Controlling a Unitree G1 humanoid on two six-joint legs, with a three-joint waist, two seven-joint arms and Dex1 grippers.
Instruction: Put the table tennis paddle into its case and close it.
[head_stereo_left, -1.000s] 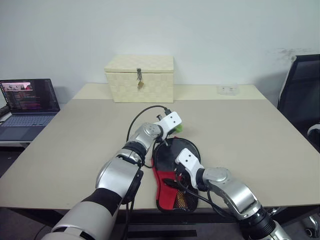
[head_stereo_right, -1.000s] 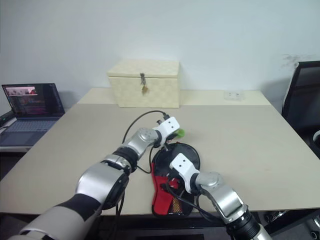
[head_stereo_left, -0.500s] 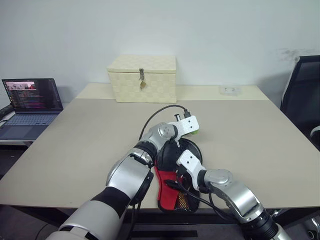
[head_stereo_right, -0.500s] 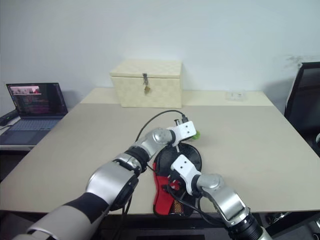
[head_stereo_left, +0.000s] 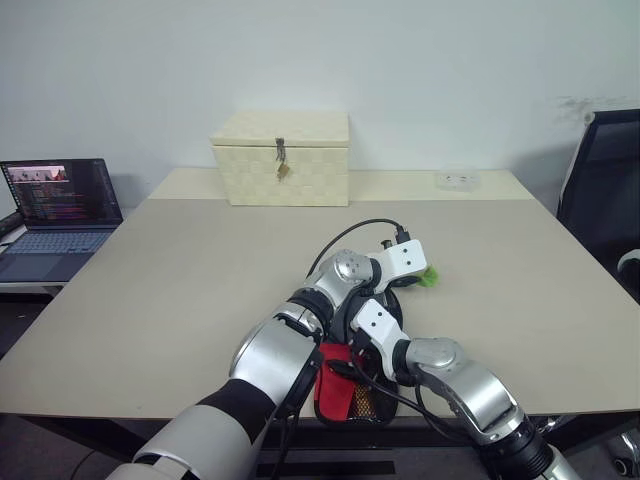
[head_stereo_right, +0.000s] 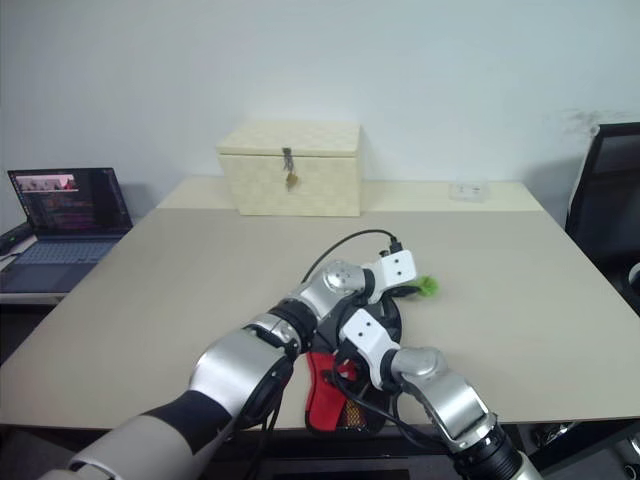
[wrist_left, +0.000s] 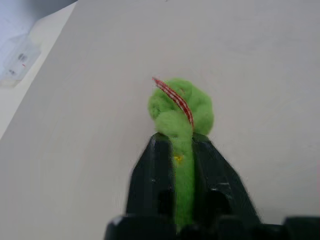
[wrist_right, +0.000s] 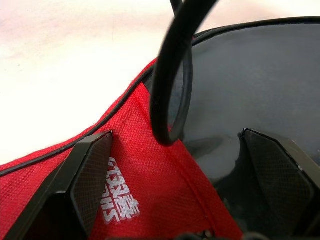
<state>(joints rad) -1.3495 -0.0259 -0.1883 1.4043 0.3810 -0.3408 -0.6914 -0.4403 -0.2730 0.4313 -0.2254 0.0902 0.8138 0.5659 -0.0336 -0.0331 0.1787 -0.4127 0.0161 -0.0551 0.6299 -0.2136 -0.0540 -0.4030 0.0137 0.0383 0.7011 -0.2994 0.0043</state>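
**Operator:** Green is what I'm watching. In the left wrist view the left gripper (wrist_left: 184, 150) is clenched on the fluffy green pull tab (wrist_left: 181, 107) of the soft black fabric zip case with the red logo panel (head_stereo_left: 338, 372). A thin red-and-white ribbon (wrist_left: 175, 97) runs over the top of the tuft.

**Second:** Where does the case lie?

**Operator:** Low and centre in the left eye view, at the near edge of the pale beige worktop (head_stereo_left: 180, 270), partly under both arms. The tab sits up and right of it, just past the left gripper (head_stereo_left: 420, 275). I see no table tennis paddle, so I judge it is already inside and the zip is being run round.

**Second:** And the right side?

**Operator:** The right gripper (wrist_right: 185, 175) is spread wide over the case, one finger on the red panel, the other over the black face. It grasps nothing; I read it as pinning the fabric down. A black cable (wrist_right: 172, 75) loops across that view.

**Second:** How will the thing handle?

**Operator:** Soft and light, I'd say. The cloth will bunch and drag along unless it is held flat. The tab is squashy and could slip, so hold it low, near the root. Pull along the seam, not upward.

**Second:** Anything else about?

**Operator:** A cream woven box with a metal latch (head_stereo_left: 281, 157) stands at the upper centre, well apart. An open laptop (head_stereo_left: 55, 215) is at the left edge.
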